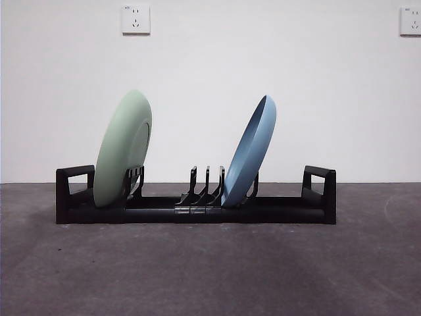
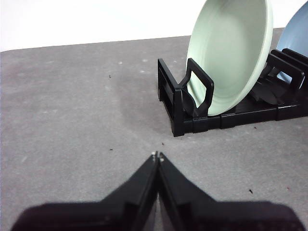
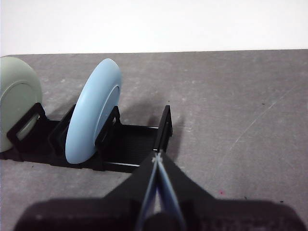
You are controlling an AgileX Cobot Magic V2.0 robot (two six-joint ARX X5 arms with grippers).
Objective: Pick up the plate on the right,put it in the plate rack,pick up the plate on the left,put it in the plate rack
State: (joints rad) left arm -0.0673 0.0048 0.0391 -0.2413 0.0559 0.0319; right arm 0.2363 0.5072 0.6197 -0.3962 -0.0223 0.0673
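Observation:
The long black plate rack (image 1: 283, 209) lies across the table in the front view. A pale green plate (image 1: 122, 148) leans on its edge among the prongs near the rack's left end. A blue plate (image 1: 250, 150) leans the same way right of the middle. My left gripper (image 2: 157, 155) is shut and holds nothing; it hangs over bare table a short way off the rack's handle end (image 2: 195, 94) by the green plate (image 2: 231, 53). My right gripper (image 3: 156, 158) is shut and empty, held high short of the rack's other end (image 3: 163, 129).
Grey matte table (image 1: 210, 270) runs around the rack on all sides. A white wall with two sockets (image 1: 135, 19) stands behind. Neither arm shows in the front view.

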